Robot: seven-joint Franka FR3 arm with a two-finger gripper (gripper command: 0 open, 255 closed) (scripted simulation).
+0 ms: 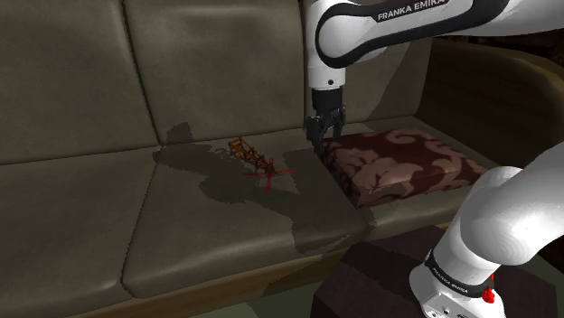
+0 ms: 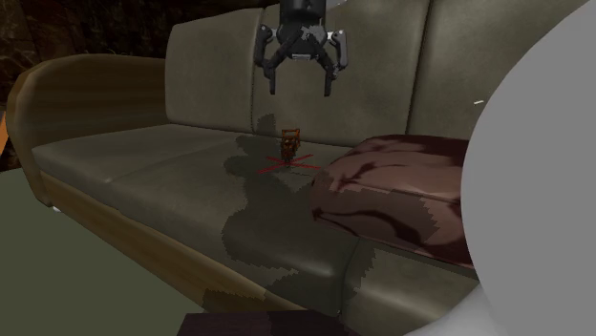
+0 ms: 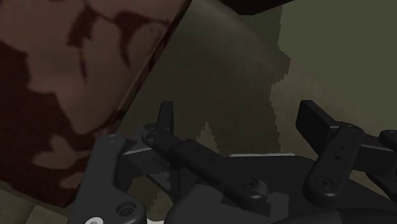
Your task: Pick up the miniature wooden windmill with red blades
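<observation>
Windmill (image 1: 256, 163) (red blades toward seat's front edge) on sofa (image 1: 108, 208) seat, mid-length, nearer backrest. Gripper (image 1: 325, 137) hovers above seat, fingers spread wide, empty, at corner of maroon patterned cushion (image 1: 402, 164), apart from windmill.

sofa (image 1: 90, 208) olive-grey | cushion (image 1: 402, 163) maroon, pale swirls | windmill (image 1: 257, 161) brown, red blades

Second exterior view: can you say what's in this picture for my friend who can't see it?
A black tool hangs open over a dull green sofa, where a tiny brown windmill with red blades sits on the seat. A dark red patterned cushion lies beside it, toward this view's right.
</observation>
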